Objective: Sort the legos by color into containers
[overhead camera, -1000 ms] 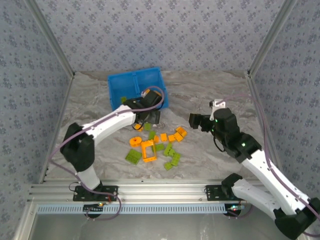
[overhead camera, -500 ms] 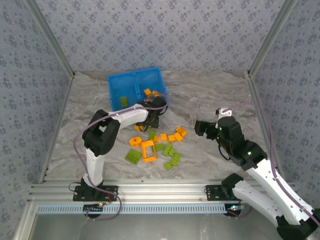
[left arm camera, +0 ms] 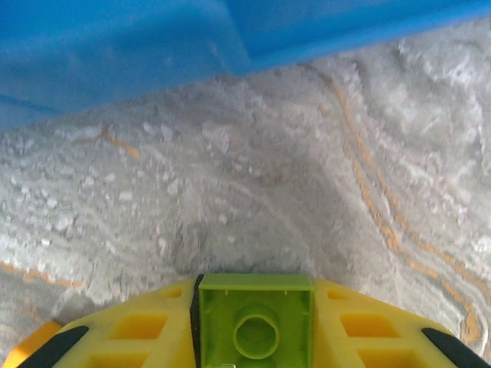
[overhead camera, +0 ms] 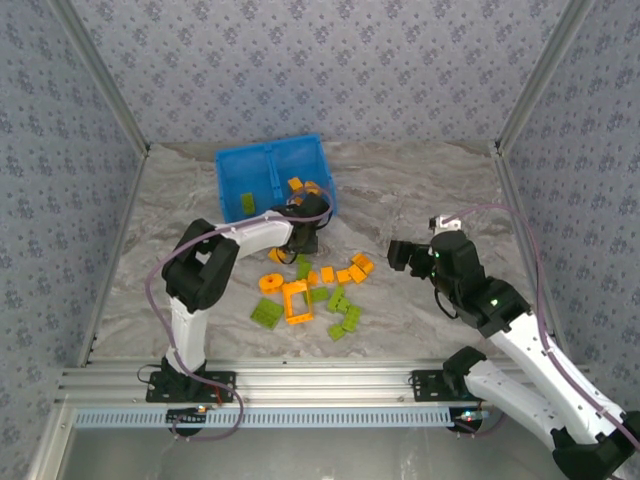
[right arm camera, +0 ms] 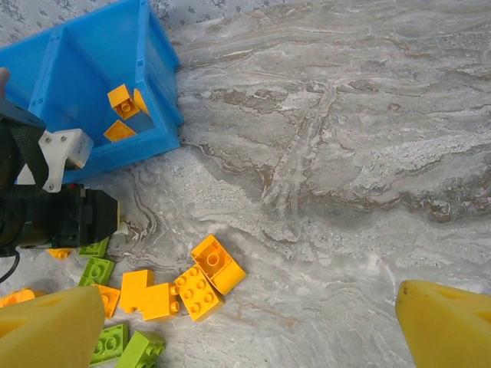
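Note:
Orange and lime green legos (overhead camera: 312, 290) lie scattered in the middle of the table, among them an orange frame (overhead camera: 296, 300) and a round orange piece (overhead camera: 270, 283). My left gripper (overhead camera: 305, 243) is low at the pile's far edge, just in front of the blue tray (overhead camera: 226, 180), shut on a lime green lego (left arm camera: 257, 322) held between its yellow fingers (left arm camera: 360, 333). The tray's left compartment holds a green brick (overhead camera: 246, 202); the right one holds orange bricks (overhead camera: 297, 186). My right gripper (overhead camera: 398, 255) hovers open to the right of the pile, holding nothing (right arm camera: 249, 326).
The tray's near wall (left arm camera: 153, 38) stands close ahead of the left fingers. Orange bricks (right arm camera: 209, 276) and green ones (right arm camera: 115, 341) lie to the left of the right gripper. Bare marble stretches to the right (overhead camera: 440, 190). Patterned walls enclose the table on three sides.
The left gripper pulled back from over the tray's right compartment, dropped to the pile's far edge and closed on a green lego. The right gripper drifted slightly right and nearer.

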You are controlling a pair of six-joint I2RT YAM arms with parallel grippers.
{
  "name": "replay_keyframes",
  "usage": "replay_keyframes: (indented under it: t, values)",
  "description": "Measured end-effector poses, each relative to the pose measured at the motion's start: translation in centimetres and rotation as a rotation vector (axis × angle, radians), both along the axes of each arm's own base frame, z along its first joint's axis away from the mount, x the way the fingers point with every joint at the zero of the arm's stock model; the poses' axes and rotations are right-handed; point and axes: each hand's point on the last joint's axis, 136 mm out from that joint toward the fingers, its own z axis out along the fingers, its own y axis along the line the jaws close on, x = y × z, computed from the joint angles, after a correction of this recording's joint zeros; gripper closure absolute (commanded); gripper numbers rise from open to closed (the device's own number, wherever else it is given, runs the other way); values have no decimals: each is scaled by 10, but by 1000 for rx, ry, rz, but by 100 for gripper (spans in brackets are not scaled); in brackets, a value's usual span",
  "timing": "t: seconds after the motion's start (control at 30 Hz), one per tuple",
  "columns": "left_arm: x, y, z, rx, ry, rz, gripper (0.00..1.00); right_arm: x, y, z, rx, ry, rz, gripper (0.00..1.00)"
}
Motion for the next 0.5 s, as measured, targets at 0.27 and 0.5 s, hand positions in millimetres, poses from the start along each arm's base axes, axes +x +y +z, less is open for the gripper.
replay_keyframes:
  t: [0.27,0.5]
  values:
    - [3,10,97,-27,-202,-21,70,3,2,-4,-6,18,-3,0]
    - [46,52,211,45,-512,14,70,3,2,-4,5,21,-10,0]
